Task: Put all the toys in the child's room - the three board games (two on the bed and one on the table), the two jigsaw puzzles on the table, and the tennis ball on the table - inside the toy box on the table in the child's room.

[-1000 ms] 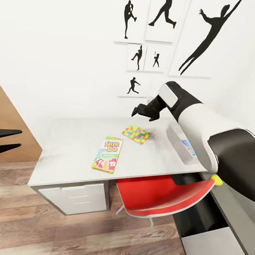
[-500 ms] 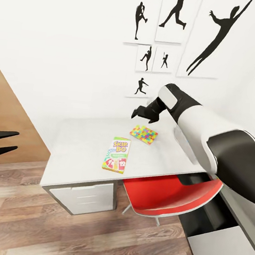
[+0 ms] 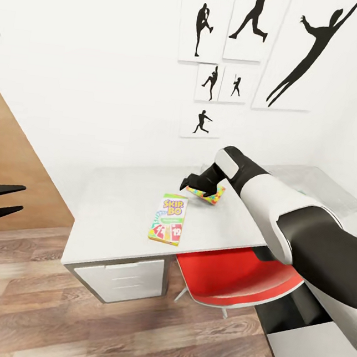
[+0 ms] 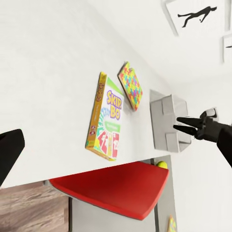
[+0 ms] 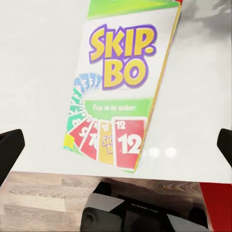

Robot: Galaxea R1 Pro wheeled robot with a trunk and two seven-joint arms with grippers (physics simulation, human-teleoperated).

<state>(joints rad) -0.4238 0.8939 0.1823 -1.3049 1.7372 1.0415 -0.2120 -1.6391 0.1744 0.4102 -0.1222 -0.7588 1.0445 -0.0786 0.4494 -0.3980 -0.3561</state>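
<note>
The SKIP-BO board game [image 3: 169,218] lies flat on the pale table [image 3: 112,215]. Just behind it is a jigsaw puzzle [image 3: 214,193], partly covered by my right gripper [image 3: 187,184], which hangs open low over the desktop. In the right wrist view the SKIP-BO box [image 5: 113,92] lies below and between the spread fingers [image 5: 10,147]. The grey toy box [image 3: 333,189] stands at the table's far right. My left gripper [image 3: 22,198] is open and empty, off the table's left end. The left wrist view has the SKIP-BO box [image 4: 106,118], puzzle [image 4: 130,84], toy box [image 4: 166,123], right gripper [image 4: 176,123] and tennis ball [image 4: 162,165].
A red chair [image 3: 233,274] is tucked under the table's front edge. White drawers [image 3: 121,280] sit under the left end, and a lower cabinet section [image 3: 319,352] joins at the right. Black silhouette pictures [image 3: 297,53] hang on the white wall above wood-plank floor [image 3: 71,327].
The head view has shifted, and more of the toy box is in sight. My right gripper has come down from above the table to where it hides the puzzle's far left part. The left gripper stays open.
</note>
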